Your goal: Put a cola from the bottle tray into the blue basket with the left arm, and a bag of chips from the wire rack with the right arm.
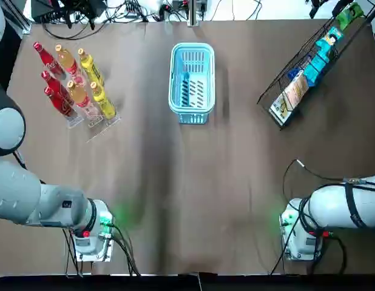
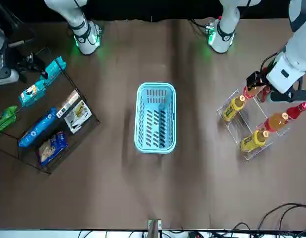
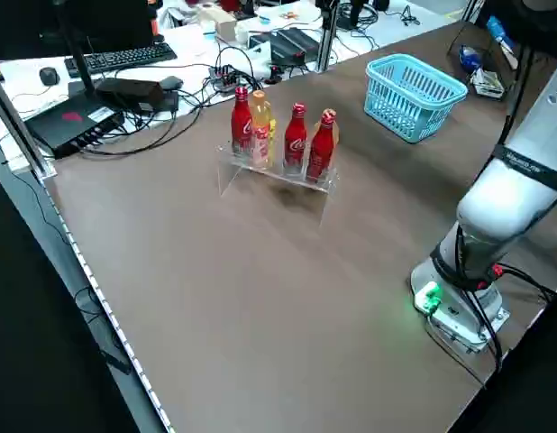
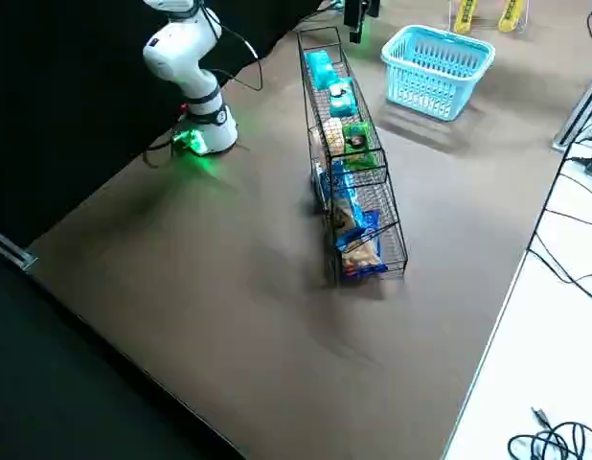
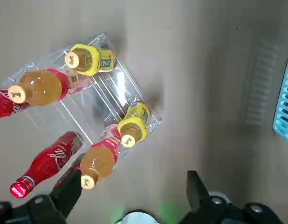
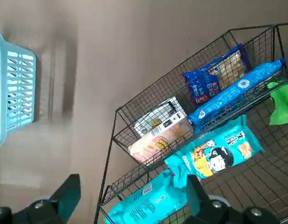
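Hovering over tray [image 1: 97,124], upper left of top view: left gripper [image 5: 131,186] wide | right gripper [image 6: 132,186] wide over rack [image 1: 278,85], upper right

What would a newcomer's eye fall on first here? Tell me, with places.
The blue basket stands empty midway across the table. On the robot's left, red colas and yellow and orange bottles stand in a clear bottle tray, with the left end effector open above it; on its right, a slanted wire rack holds bright snack bags beneath the open right end effector.
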Controlling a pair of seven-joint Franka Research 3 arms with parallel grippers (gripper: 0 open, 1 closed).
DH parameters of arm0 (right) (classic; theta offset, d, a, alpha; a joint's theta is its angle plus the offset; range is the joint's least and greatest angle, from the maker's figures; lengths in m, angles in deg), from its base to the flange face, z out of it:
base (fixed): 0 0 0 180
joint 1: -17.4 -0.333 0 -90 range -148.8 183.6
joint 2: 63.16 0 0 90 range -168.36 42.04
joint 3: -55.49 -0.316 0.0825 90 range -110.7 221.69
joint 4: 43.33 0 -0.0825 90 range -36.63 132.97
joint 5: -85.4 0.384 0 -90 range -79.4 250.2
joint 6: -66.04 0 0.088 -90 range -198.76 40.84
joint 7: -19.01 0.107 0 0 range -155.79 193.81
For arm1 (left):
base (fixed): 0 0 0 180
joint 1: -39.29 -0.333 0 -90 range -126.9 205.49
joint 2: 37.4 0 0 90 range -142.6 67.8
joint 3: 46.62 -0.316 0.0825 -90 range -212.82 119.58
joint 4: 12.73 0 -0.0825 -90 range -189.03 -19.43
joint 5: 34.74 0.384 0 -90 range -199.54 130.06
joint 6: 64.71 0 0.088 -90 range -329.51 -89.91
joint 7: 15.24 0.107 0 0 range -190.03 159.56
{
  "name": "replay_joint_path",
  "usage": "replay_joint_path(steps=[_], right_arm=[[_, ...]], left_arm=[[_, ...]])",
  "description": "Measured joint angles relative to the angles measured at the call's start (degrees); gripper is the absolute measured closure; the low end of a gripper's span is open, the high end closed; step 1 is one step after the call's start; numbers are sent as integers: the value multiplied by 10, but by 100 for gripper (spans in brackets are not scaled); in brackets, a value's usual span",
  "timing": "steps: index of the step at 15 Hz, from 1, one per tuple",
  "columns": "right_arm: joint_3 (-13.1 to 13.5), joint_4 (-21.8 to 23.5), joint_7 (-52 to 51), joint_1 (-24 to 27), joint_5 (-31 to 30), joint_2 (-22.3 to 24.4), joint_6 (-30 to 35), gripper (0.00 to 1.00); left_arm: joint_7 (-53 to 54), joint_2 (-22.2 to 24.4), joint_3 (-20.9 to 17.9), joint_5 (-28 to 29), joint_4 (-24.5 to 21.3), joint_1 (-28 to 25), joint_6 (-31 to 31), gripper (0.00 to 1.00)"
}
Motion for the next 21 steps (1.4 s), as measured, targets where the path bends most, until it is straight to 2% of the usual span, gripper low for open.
replay_joint_path(steps=[7,12,13,14,16,21], right_arm=[[-6,2,0,0,-7,0,-6,0],[-8,3,-11,-1,-11,0,11,0],[-6,3,-45,2,-13,0,19,0],[-3,3,-131,20,-16,0,34,0],[1,3,-193,43,-21,0,40,0],[0,12,-227,54,-44,-3,38,0]], left_arm=[[-2,-4,-4,-3,-1,-8,1,0],[46,-7,-9,-2,-8,-96,10,0],[72,-7,-10,-2,-8,-115,10,0],[109,-9,-11,-2,-11,-137,5,0],[116,-9,-11,-2,-29,-139,-18,0],[145,-8,-10,-2,-90,-139,-72,0]])
